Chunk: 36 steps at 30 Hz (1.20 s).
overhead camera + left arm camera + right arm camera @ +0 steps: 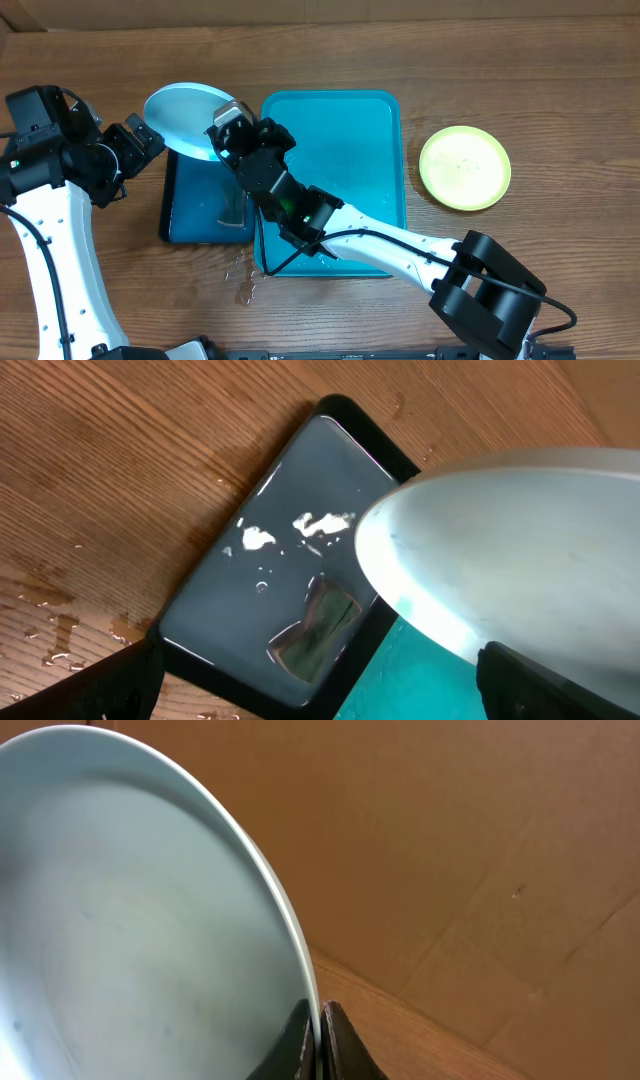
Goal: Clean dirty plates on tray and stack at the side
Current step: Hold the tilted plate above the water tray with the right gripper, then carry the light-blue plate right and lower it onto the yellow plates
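- Right gripper [320, 1038]: clamped tight on the rim of the round, shallow light blue plastic plate [182, 116]. In the right wrist view I see both dark fingers [346, 1052] pressed against the rim's edge with no gap.
- The light blue plate is lifted and tilted, off the tray. From overhead it hangs over the far end of the smaller dark blue black-rimmed tray [290, 480] and the wooden table [520, 80] beyond it. Its pale face looks clean from where I sit, though glare hides fine marks.
- Left gripper [147, 143]: spread wide, nothing between the jaws. The left wrist view shows one fingertip at each lower corner and the plate's rim just above the right-hand one. I cannot tell whether they touch.
- The large bright turquoise rectangular plastic tray [350, 150] sits mid-table, just beside the dark blue tray. The right arm stretches across it.
- The dark blue tray holds shallow water with glare patches, and a brownish rectangular piece [318, 625] lies submerged. I cannot tell what it is.
- A round yellow-green plastic plate [465, 168] lies flat on the table, right of the turquoise tray and apart from it.
- Water droplets [245, 280] on the table near the trays' front edges.
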Available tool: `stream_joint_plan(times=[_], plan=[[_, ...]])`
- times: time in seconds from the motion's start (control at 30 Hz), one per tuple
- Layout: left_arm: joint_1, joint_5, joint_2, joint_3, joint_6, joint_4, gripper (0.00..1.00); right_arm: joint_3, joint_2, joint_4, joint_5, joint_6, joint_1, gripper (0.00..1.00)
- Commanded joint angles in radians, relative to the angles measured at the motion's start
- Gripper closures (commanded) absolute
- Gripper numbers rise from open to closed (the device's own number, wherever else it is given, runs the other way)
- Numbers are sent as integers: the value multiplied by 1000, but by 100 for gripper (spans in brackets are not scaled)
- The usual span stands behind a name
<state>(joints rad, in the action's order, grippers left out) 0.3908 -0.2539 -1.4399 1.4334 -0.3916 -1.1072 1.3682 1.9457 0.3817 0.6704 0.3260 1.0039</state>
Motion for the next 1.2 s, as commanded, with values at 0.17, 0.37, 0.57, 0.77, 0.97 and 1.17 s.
stream_joint_plan(times=[0.17,0.37,0.57,0.77,0.97,1.17], plan=[[2,2,2,2,-13,0,0,21,-50,11,13,-9,2,96],[2,2,2,2,-13,0,0,21,-50,-5,13,-131,-5,96],[2,2,2,2,-13,0,0,21,-50,-169,-4,-419,-35,96],[2,2,2,2,-13,0,0,19,-49,-291,-63,-567,-66,96],[2,2,2,2,-13,0,0,19,-49,-291,-63,-566,-71,96],[2,2,2,2,-13,0,0,19,-50,-291,-63,-607,-84,96]])
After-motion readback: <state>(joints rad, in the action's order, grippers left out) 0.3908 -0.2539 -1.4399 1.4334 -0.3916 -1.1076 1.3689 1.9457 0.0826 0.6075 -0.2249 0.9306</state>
